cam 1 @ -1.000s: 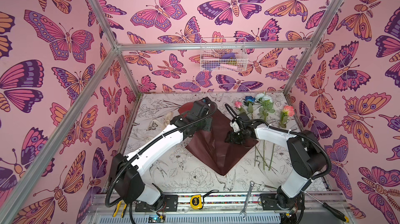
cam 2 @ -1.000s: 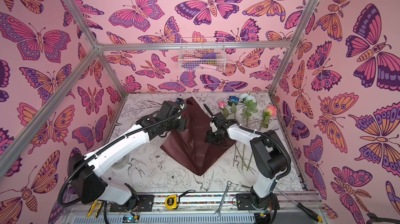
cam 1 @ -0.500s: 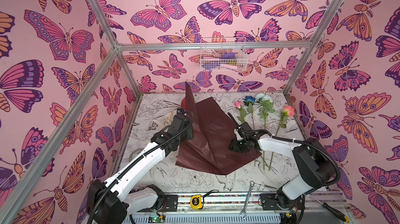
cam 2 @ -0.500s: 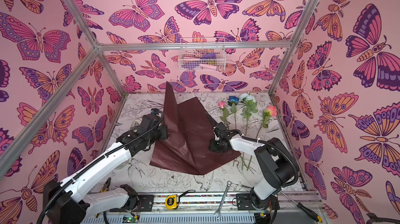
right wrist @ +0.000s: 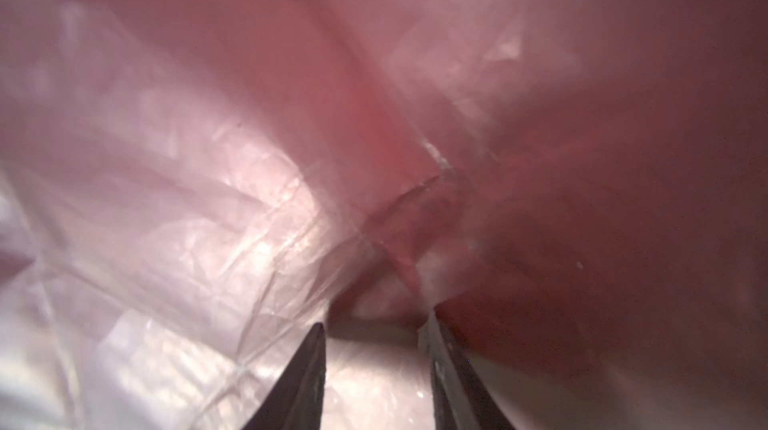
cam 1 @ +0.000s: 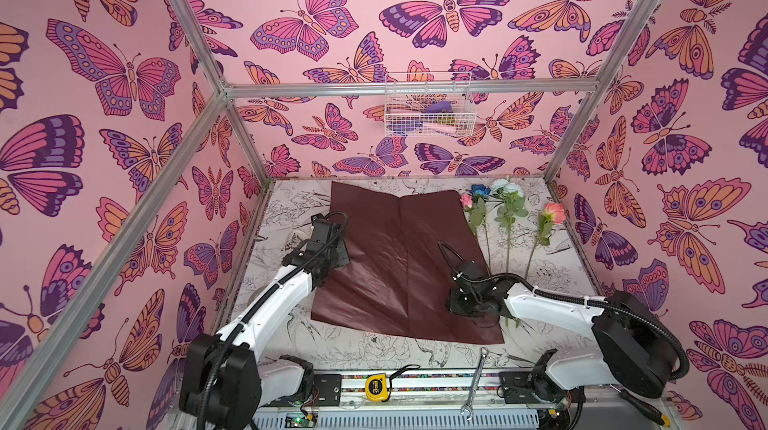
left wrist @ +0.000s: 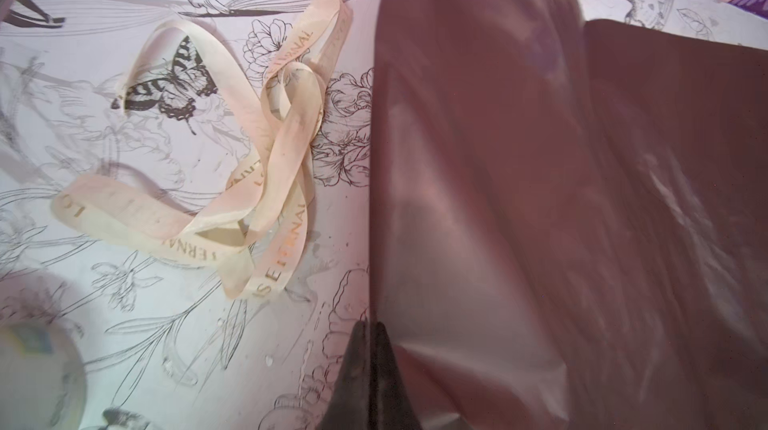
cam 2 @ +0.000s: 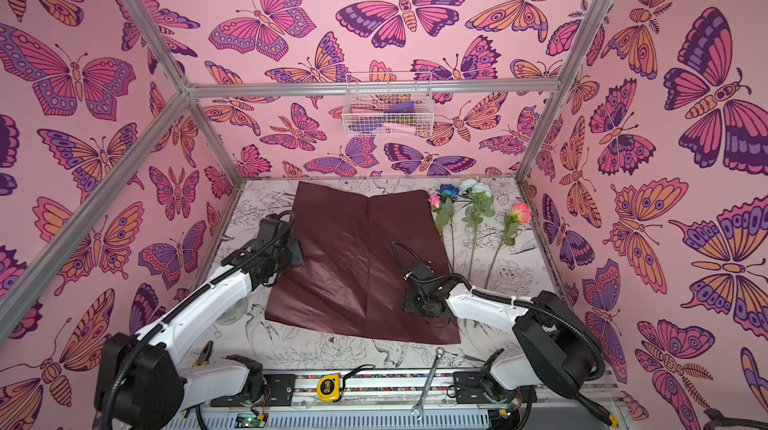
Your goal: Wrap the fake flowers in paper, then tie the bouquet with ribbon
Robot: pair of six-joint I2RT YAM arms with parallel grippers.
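Dark red wrapping paper [cam 1: 395,257] lies opened out and creased over the middle of the worktop [cam 1: 374,349]. The fake flowers [cam 1: 505,189] lie loose in a row at 2 o'clock, heads toward 12, stems running just beside the paper's 3 o'clock edge, untied.

Left gripper [left wrist: 368,326] sits at the paper's 9 o'clock edge, its jaws pressed together, pinching that edge. Right gripper [right wrist: 376,320] is low over the paper's 4 o'clock part, its jaws spread, tips at the glossy sheet.

Cream ribbon [left wrist: 286,149] lies in a loose tangle on the worktop, just off the 9 o'clock edge. A yellow tape measure [cam 1: 377,387] and a wrench [cam 1: 473,382] lie at 6 o'clock.
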